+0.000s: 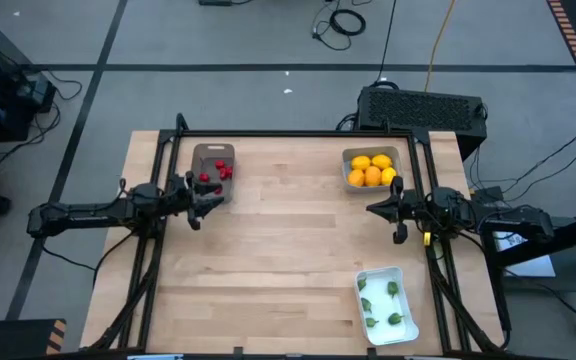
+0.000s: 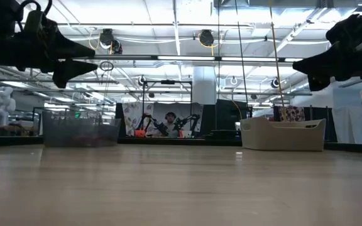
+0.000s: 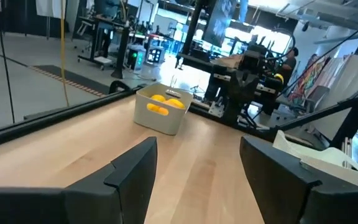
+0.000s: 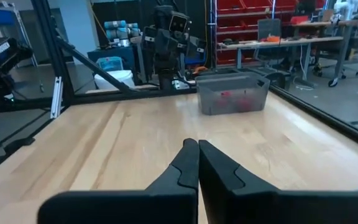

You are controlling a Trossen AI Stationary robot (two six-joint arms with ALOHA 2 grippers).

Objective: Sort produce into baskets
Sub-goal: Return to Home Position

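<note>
Three baskets stand on the wooden table. The brown-grey basket [image 1: 213, 166] at the far left holds small red pieces [image 1: 215, 174]. The grey-blue basket [image 1: 370, 168] at the far right holds yellow and orange citrus [image 1: 371, 170]. The white basket [image 1: 386, 304] at the near right holds green pieces [image 1: 388, 305]. My left gripper [image 1: 204, 207] hovers open and empty just in front of the brown-grey basket. My right gripper [image 1: 386, 212] hovers shut and empty in front of the grey-blue basket.
The middle of the table [image 1: 288, 250] is bare wood. A black frame rail [image 1: 298, 133] runs along the far edge and down both sides. A dark box [image 1: 423, 108] sits on the floor beyond the far right corner.
</note>
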